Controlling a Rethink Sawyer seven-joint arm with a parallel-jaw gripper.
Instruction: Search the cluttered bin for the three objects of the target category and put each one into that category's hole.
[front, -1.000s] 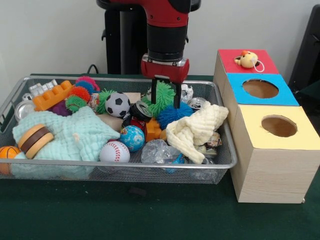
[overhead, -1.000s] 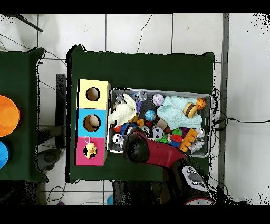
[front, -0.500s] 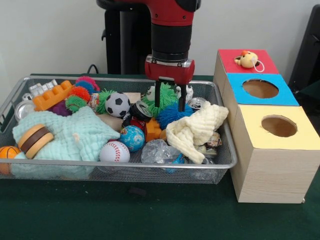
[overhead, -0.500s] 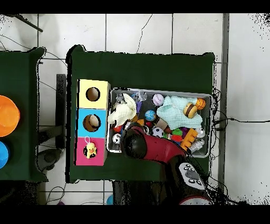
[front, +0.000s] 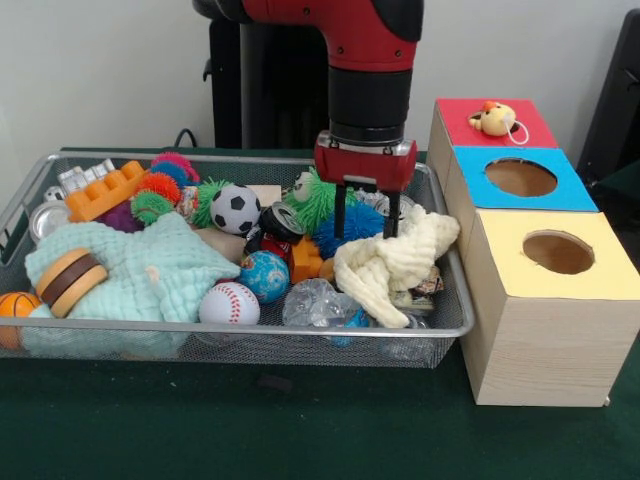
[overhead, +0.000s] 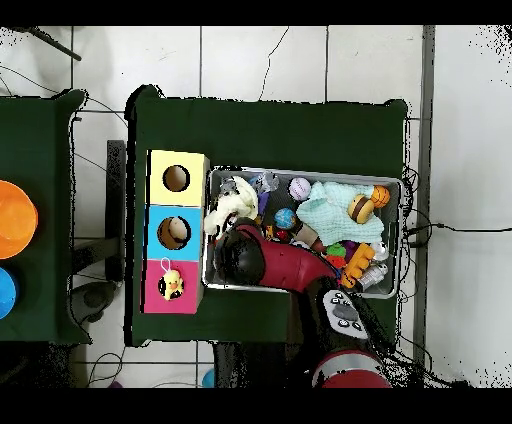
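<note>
Front view: hand (front: 365, 212) shifted right, open, now over yellow cloth (front: 392, 262).

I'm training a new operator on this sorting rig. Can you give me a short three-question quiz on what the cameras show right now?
1. True or false: the gripper hangs over the yellow cloth at the bin's box end.
2. Which box top carries the duck toy? A) yellow B) blue C) red
3. Fill in: the baseball lies just in front of the ____ cloth.

Key
1. True
2. C: it sits on the red top
3. Mint green
</note>
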